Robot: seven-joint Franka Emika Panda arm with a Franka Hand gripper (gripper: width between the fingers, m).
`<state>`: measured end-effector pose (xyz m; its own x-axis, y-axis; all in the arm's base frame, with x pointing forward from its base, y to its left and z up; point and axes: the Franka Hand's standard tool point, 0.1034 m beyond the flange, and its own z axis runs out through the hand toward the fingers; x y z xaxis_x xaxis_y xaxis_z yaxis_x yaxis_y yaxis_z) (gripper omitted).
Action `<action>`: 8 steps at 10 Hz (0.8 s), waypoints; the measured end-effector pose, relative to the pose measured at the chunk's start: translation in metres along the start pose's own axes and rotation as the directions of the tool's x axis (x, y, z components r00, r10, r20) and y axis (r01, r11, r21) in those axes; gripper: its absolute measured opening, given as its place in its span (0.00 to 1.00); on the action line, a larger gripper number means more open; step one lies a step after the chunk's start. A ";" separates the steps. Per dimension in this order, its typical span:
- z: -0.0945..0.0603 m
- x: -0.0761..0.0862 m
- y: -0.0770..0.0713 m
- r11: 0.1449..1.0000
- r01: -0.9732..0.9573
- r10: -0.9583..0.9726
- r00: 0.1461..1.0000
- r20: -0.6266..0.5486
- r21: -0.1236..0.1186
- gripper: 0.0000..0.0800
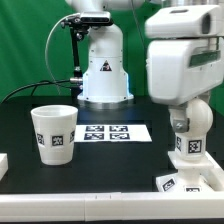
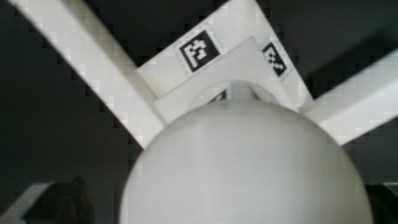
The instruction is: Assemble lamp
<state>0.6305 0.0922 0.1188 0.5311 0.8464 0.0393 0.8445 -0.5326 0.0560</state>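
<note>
Clearly the bulb [image 1: 189,137] is the part in play. It stands upright at the exterior view's right, its tagged stem down on the base [image 1: 190,182], though I cannot tell whether it is fully seated. From the wrist view its round head [image 2: 231,165] fills the foreground, with the tagged limbs of the base [image 2: 199,50] spreading out beneath it.

I judge the bulb to be light, rigid matte plastic, unlikely to deform. The domed head is smooth and curved, so a pinch high on it would tend to squirt out. I would take hold at the widest part of the head or just under it, with the pads square to the stem's axis. The base looks blocky and stable but light enough to skid on the table [image 1: 100,165] if I push sideways.

The gripper [image 1: 184,117] sits straight over the bulb, pointing down, with the wrist vertical and the arm's bulk directly above. Its fingers seem to flank the bulb's head, and they stand wide open, not clamped on it.

Well apart at the exterior view's left, the shade [image 1: 55,135] stands with its mouth up. The marker board [image 1: 110,132] lies between it and the bulb.
</note>
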 end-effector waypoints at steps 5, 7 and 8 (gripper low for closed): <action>0.001 0.000 -0.001 0.994 0.109 -0.109 0.994 0.012 -0.005 0.72; 0.001 0.000 0.000 1.000 0.014 -0.014 1.000 0.006 -0.003 0.72; 0.001 -0.002 0.001 0.993 -0.120 0.120 0.993 0.003 -0.003 0.72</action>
<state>0.6303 0.0905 0.1175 0.6290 0.7762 0.0425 0.7744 -0.6305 0.0535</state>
